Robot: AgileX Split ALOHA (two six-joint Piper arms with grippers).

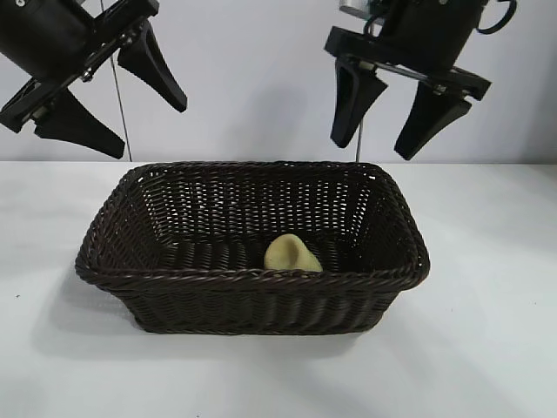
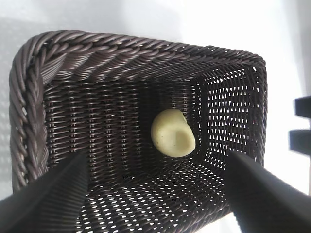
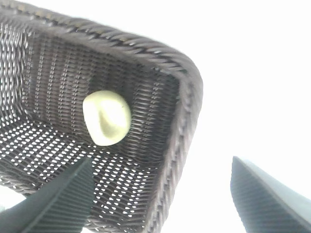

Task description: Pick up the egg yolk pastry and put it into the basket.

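Observation:
The pale yellow egg yolk pastry point(image 1: 292, 253) lies on the floor of the dark brown wicker basket point(image 1: 252, 280), near its front wall. It also shows in the left wrist view point(image 2: 173, 133) and the right wrist view point(image 3: 107, 117). My left gripper point(image 1: 146, 126) hangs open and empty high above the basket's front left part. My right gripper point(image 1: 379, 150) hangs open and empty high above the basket's front right corner. Neither gripper touches the pastry or the basket.
The basket stands in the middle of a white table point(image 1: 487, 331), with bare table on all sides. A white wall rises behind. The basket's rim shows in the left wrist view point(image 2: 29, 111) and the right wrist view point(image 3: 187, 111).

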